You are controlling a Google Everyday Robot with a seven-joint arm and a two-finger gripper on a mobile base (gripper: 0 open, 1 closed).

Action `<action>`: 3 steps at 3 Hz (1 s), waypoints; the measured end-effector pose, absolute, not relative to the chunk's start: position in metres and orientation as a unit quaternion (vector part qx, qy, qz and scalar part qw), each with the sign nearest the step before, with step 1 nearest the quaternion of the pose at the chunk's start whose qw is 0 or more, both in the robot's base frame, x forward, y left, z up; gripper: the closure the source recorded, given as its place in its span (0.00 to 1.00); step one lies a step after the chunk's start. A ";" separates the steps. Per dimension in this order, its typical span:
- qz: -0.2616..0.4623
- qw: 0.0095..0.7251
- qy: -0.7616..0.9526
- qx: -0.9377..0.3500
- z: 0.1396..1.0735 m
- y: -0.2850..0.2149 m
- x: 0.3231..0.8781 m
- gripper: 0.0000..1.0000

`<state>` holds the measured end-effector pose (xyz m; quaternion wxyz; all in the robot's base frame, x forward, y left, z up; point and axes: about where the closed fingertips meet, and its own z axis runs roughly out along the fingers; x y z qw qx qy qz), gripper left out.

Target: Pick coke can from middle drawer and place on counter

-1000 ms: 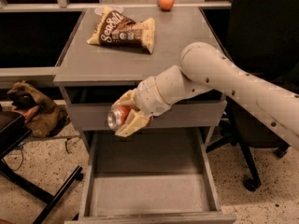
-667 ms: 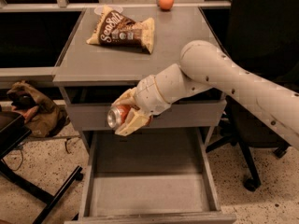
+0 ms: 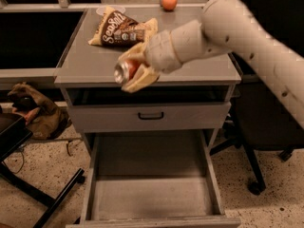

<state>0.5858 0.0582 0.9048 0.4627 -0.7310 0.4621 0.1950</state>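
Office-type workroom: drawer cabinet (image 3: 151, 115), wheeled chair (image 3: 255, 177), speckled floor (image 3: 45, 161). Gripper (image 3: 130, 70) at counter (image 3: 90, 63) front edge, clasping coke can (image 3: 124, 72).

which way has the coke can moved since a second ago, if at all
Yes, upward. The coke can, held in the gripper, was in front of the drawer front below the counter; now it is over the counter's front edge.

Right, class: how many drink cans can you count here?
1. The coke can is held in the pincer near the counter's front edge. The open middle drawer holds none; the shut drawer above may hide others.
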 end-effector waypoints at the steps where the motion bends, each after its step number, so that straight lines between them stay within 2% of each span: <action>1: 0.129 0.500 0.469 -0.716 0.942 0.041 0.628 1.00; 2: 0.042 0.498 0.510 -0.700 0.946 0.026 0.665 1.00; 3: 0.001 0.470 0.554 -0.687 0.910 0.011 0.704 1.00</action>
